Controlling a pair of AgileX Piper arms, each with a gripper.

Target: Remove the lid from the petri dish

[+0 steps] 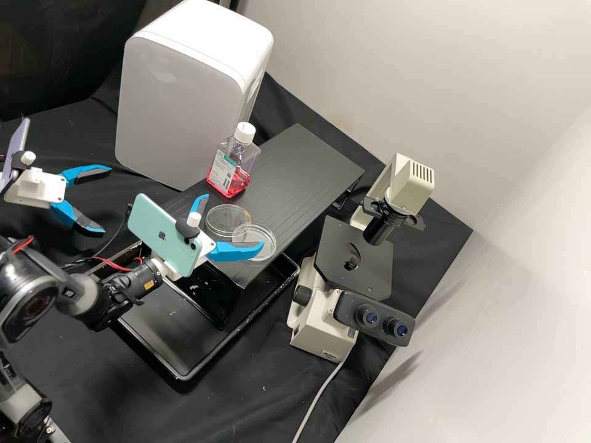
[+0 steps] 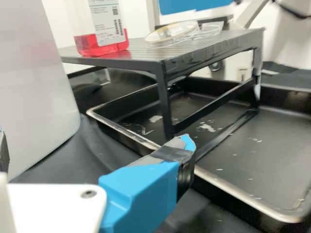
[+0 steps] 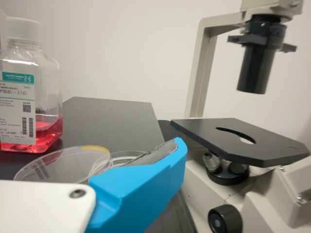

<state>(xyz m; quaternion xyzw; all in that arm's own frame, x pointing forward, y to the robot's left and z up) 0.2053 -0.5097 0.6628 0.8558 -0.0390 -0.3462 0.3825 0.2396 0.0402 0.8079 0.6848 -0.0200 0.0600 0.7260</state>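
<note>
Two clear round pieces lie on the black raised shelf (image 1: 301,166), overlapping at their edges. The larger petri piece (image 1: 225,219) (image 3: 58,167) (image 2: 167,33) has a yellowish spot on its rim; the smaller petri piece (image 1: 255,232) (image 3: 119,158) sits beside it. I cannot tell which one is the lid. My right gripper (image 1: 234,223) is open, one blue finger on each side of the two pieces; its near finger (image 3: 146,177) lies along the smaller piece's edge. My left gripper (image 1: 103,200) hangs open to the left of the shelf, its finger (image 2: 155,179) over the black cloth.
A flask of red liquid (image 1: 229,165) (image 3: 26,107) stands on the shelf behind the dishes. A white box-shaped appliance (image 1: 191,80) sits at the back left. The shelf stands in a shallow metal tray (image 1: 184,363) (image 2: 272,208). A microscope (image 1: 363,264) is close on the right.
</note>
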